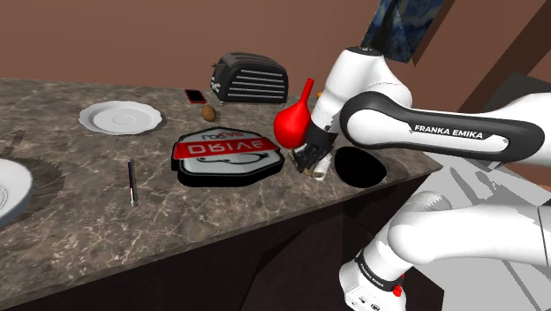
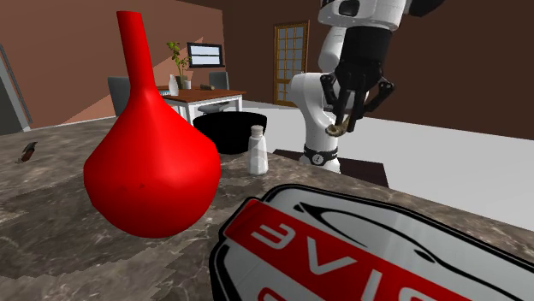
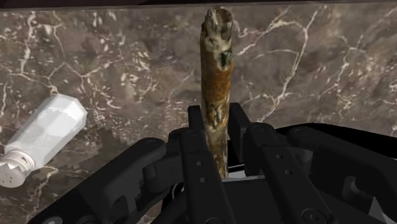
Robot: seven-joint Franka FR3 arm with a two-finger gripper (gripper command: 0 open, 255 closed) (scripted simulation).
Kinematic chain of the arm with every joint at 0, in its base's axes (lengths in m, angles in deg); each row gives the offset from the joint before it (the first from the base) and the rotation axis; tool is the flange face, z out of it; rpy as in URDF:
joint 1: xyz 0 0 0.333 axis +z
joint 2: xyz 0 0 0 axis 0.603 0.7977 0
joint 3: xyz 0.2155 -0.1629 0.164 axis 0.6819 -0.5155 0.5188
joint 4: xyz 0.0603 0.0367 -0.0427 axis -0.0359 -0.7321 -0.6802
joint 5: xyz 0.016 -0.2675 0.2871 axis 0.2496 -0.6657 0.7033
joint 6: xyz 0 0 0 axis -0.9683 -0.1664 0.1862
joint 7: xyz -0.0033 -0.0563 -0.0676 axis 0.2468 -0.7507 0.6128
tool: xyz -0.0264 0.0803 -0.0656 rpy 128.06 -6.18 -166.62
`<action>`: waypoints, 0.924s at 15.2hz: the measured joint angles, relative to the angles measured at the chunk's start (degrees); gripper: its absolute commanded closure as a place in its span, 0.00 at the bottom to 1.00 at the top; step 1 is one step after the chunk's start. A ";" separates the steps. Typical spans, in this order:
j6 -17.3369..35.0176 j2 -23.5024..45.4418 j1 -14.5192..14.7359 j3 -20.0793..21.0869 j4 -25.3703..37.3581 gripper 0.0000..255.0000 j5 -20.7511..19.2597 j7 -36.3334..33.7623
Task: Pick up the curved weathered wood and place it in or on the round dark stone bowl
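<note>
Marble countertop [image 3: 114, 57]: the gripper [image 3: 216, 137] clamps the weathered wood stick [image 3: 216, 70] by one end. Risk: the stick may pivot and miss the dark bowl [image 1: 360, 166] near the corner.

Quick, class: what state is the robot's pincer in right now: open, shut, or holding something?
The pincer: shut on the weathered wood piece, which is clasped between its two sides.
</note>
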 measured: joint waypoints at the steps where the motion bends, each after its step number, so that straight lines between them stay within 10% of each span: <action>1: -0.73 -0.23 -0.03 -0.19 0.50 1.00 -0.11 0.09; 14: -8.18 -3.90 -1.89 -6.13 4.27 1.00 -3.71 5.03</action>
